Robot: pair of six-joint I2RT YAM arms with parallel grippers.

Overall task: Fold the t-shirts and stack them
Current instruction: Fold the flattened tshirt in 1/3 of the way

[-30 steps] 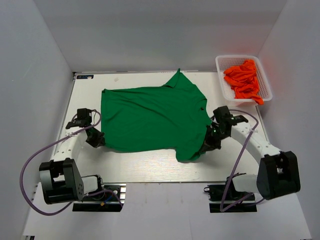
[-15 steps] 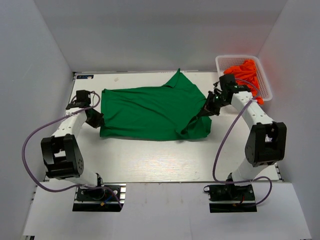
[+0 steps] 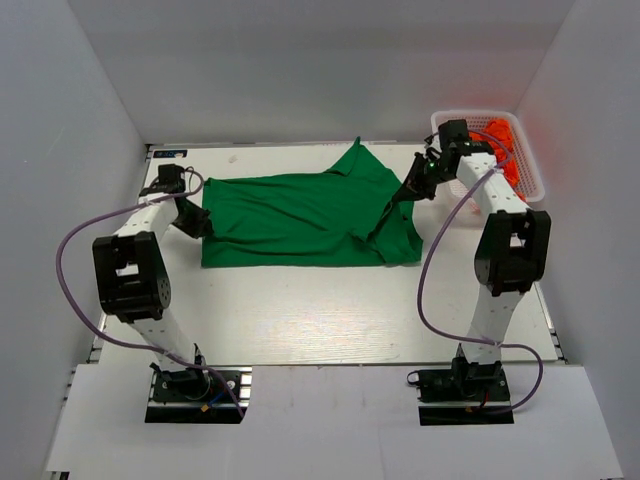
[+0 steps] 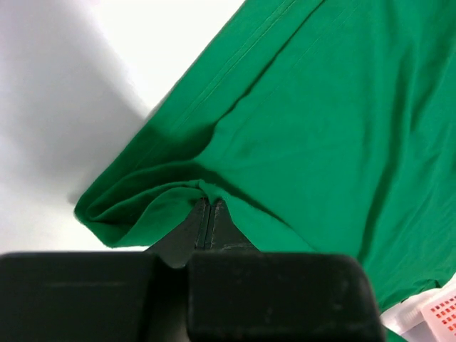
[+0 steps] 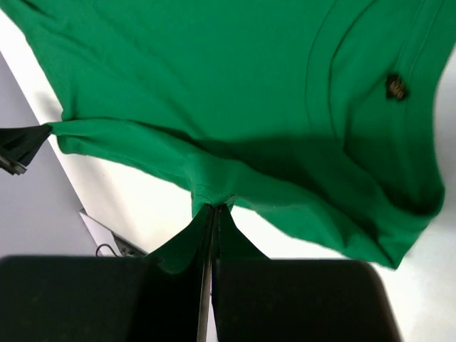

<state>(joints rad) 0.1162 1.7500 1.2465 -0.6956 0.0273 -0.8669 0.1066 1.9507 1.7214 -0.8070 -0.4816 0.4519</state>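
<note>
Left claw (image 4: 206, 214), tips pressed together on a pinch of the green t-shirt (image 3: 300, 215) at the shirt's 9 o'clock edge. Right claw (image 5: 212, 210) likewise pinches the cloth at the shirt's 2 o'clock side, where it rises in a fold. The shirt lies doubled over across mid-surface (image 3: 300, 310). Orange t-shirts (image 3: 510, 160) are heaped in the white basket (image 3: 536, 180) at 2 o'clock.

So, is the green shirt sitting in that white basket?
No, the green shirt lies on the table, partly folded, while the basket at the far right holds only orange shirts.
</note>
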